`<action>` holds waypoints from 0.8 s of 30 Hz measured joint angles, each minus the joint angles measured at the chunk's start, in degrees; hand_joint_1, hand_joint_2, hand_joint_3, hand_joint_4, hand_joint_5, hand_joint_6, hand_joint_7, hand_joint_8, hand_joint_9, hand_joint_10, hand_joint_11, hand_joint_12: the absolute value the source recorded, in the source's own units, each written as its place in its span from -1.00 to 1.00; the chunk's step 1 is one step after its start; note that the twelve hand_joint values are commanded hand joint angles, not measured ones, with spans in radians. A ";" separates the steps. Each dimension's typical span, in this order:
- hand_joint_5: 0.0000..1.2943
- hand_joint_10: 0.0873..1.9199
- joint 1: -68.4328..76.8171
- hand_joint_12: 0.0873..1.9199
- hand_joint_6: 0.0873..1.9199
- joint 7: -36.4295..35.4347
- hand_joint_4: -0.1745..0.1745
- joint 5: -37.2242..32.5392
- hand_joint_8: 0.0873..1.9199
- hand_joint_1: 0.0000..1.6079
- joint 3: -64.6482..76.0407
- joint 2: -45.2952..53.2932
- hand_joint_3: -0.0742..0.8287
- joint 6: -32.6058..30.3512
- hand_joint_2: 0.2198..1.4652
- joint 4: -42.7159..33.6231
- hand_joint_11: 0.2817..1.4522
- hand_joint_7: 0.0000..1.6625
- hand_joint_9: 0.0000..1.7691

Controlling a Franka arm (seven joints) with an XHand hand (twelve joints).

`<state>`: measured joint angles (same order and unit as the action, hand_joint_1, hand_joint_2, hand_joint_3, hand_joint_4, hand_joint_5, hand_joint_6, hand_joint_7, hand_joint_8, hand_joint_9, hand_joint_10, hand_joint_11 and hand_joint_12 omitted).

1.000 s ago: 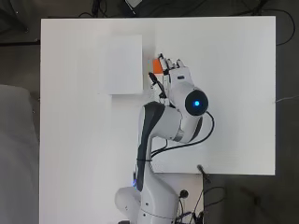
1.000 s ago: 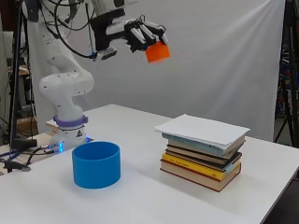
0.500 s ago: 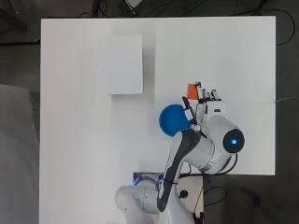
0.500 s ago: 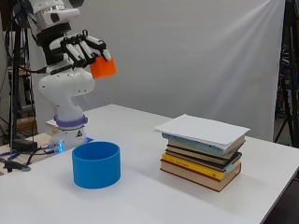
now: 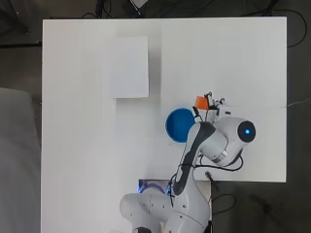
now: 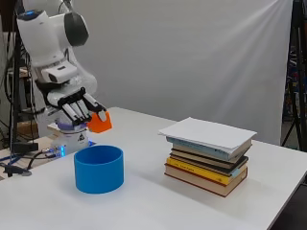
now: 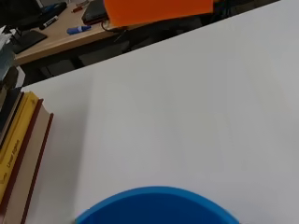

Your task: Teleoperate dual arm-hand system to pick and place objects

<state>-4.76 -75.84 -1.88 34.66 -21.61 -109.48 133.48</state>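
Holding an orange block (image 6: 100, 123) in curled fingers (image 6: 76, 111) of the hand (image 6: 72, 103), above and just beside the blue cup (image 6: 99, 168); probably light, rigid, best pinched across flat faces.

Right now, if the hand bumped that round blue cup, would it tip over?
Probably not: the round blue cup looks wide and squat, standing upright on the white table. It seems empty and likely light, so a nudge would probably slide it.
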 joint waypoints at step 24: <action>-0.17 0.90 -2.70 0.41 0.71 -5.77 1.00 5.41 0.86 -0.08 -1.35 -7.47 -0.83 -0.88 0.82 16.68 -0.56 -0.36 -0.19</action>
<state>-7.46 -81.61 3.53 33.32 -29.08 -110.36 150.16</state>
